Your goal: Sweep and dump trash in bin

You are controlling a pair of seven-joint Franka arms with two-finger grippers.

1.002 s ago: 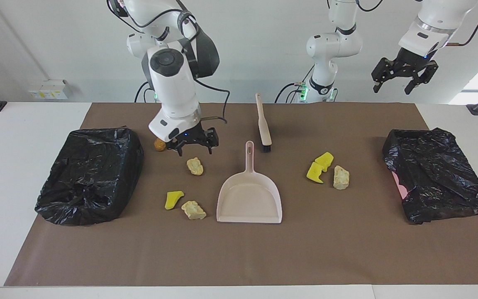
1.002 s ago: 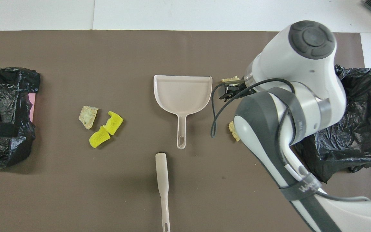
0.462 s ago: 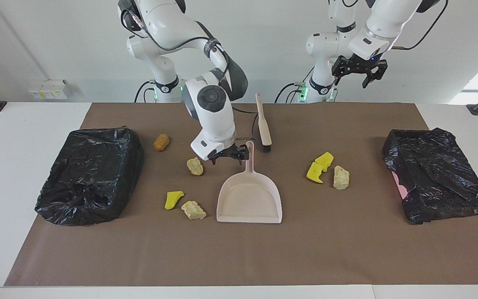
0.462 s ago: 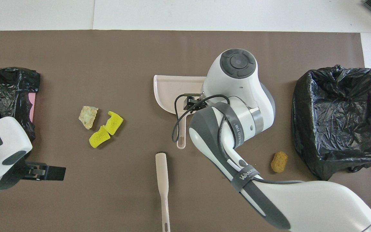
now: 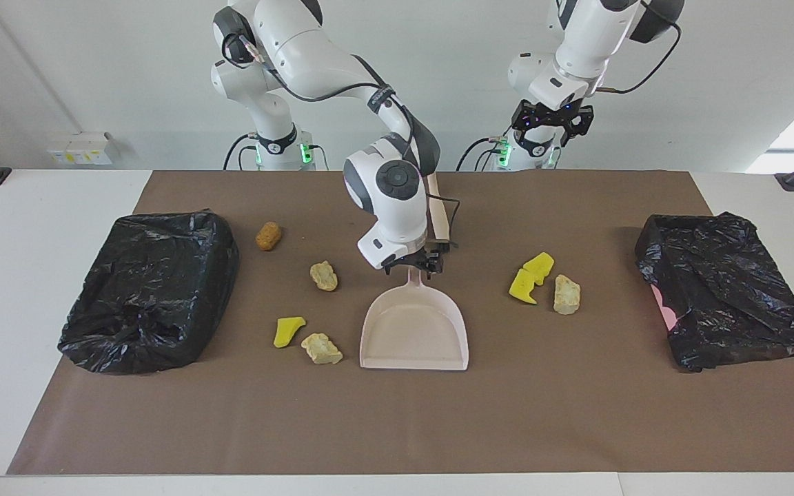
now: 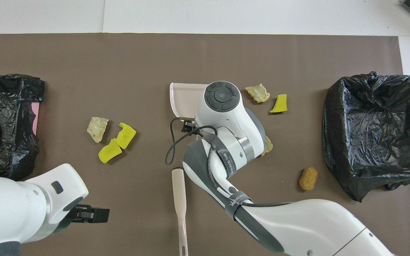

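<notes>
A pale pink dustpan (image 5: 414, 334) (image 6: 185, 99) lies mid-mat, its handle (image 5: 412, 280) pointing toward the robots. My right gripper (image 5: 413, 264) (image 6: 188, 125) is low over the handle's end, open, a finger on either side. The brush (image 6: 179, 199) (image 5: 440, 222) lies nearer the robots, partly hidden by that arm. Trash is scattered: a brown sponge (image 5: 268, 235), beige chunks (image 5: 324, 275) (image 5: 322, 348) (image 5: 566, 294), and yellow wedges (image 5: 288, 331) (image 5: 532, 277). My left gripper (image 5: 553, 124) (image 6: 101, 215) hangs open, high over the robots' edge of the mat.
A black-bagged bin (image 5: 152, 289) (image 6: 372, 131) stands at the right arm's end of the table. Another (image 5: 724, 289) (image 6: 5, 121) stands at the left arm's end. The brown mat (image 5: 397, 420) covers most of the table.
My right gripper has swung from over a beige chunk to over the dustpan handle. The left gripper has moved from over its bin toward the middle.
</notes>
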